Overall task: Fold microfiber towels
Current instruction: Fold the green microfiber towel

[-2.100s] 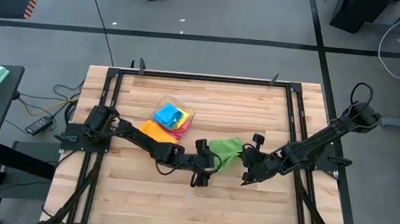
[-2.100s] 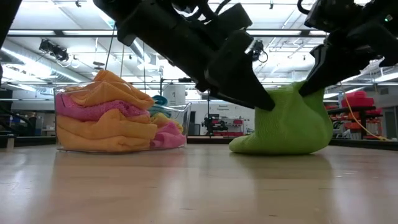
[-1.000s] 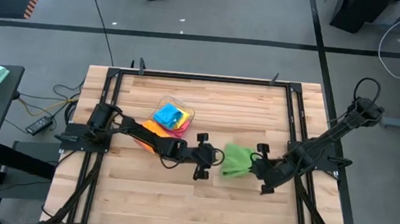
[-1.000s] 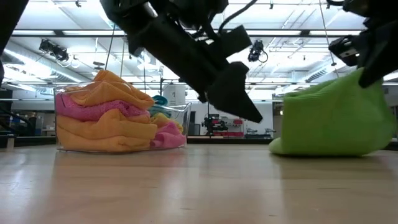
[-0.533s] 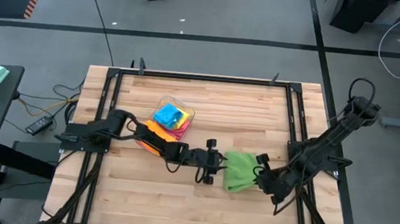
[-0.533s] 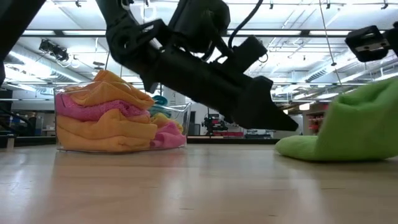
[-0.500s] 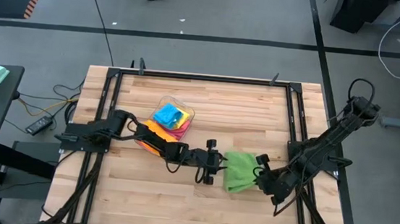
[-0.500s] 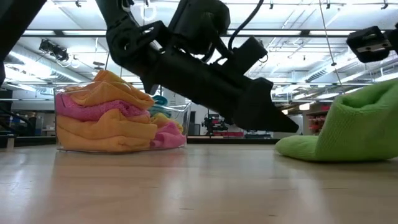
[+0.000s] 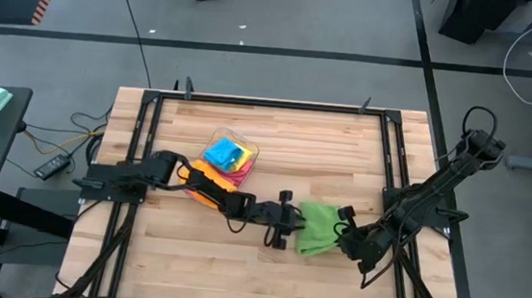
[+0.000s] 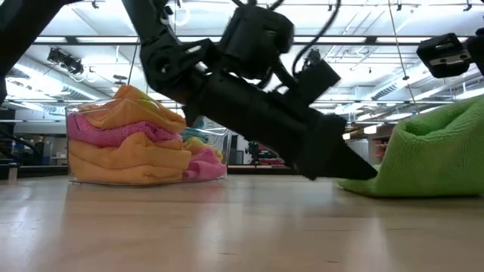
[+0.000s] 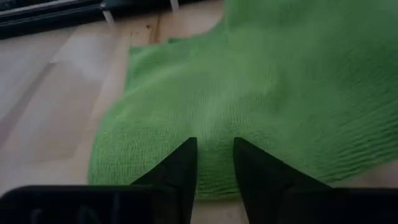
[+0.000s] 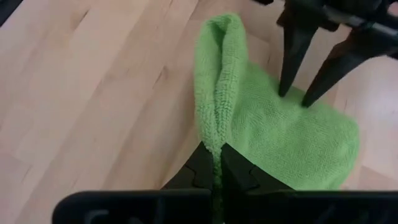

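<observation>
On the near middle of the table (image 9: 236, 272), the green towel (image 9: 315, 230) is pinched at one raised edge by the right gripper (image 9: 343, 235). Its other edge is pressed flat by the left gripper (image 9: 290, 230), fingers a little apart, likely so a fold can be made.

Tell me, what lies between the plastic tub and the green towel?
The left gripper, its tips at the green towel, with its arm stretching back past the tub. The high view shows this.

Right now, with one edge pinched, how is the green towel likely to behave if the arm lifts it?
The green towel looks floppy: the edge in the right gripper stands up in a soft fold, so it should drape. It seems light and thin. Its nubby weave probably grips the wooden table rather than sliding.
</observation>
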You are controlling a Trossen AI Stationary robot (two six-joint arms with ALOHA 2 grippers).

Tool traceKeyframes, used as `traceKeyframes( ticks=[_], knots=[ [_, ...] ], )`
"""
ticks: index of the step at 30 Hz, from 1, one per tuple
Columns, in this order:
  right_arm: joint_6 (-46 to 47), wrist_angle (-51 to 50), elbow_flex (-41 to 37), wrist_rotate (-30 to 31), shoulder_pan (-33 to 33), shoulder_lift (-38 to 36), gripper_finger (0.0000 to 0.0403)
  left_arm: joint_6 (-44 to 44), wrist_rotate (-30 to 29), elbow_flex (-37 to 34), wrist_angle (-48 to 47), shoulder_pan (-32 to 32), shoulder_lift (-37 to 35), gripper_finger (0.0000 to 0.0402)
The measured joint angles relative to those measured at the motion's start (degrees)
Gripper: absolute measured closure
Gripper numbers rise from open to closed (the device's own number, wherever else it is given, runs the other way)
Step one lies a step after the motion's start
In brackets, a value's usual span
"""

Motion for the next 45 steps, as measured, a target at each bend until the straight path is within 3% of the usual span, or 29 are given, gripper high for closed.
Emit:
traceKeyframes(
  ticks=[6, 12, 16, 27, 34, 45],
  knots=[
    [3.98, -0.60, 0.00, 0.70, 0.03, -0.42, 0.0393, 1.12, -0.59, 3.78, -7.92, -0.10, 1.25, 0.0290],
    [9.83, -3.44, 0.00, 4.72, -0.65, -1.46, 0.0393, 1.31, -0.56, 3.77, -8.68, -0.10, 1.23, 0.0292],
    [15.34, -8.26, 0.00, 7.80, -3.73, -1.86, 0.0393, 1.35, -0.65, 3.77, -8.83, -0.10, 1.23, 0.0294],
    [19.94, -13.85, -0.02, 8.24, -13.30, -1.86, 0.0393, 1.14, -0.78, 3.75, -9.59, -0.38, 1.23, 0.0294],
    [20.35, -14.92, -0.02, 8.60, -17.81, -1.19, 0.0393, 1.05, -0.76, 3.71, -9.67, -0.38, 1.23, 0.0294],
    [13.65, -9.94, -1.90, 7.73, -23.87, 3.48, 0.0389, 0.48, -0.72, 3.68, -9.86, -0.40, 1.23, 0.0294]
  ],
)
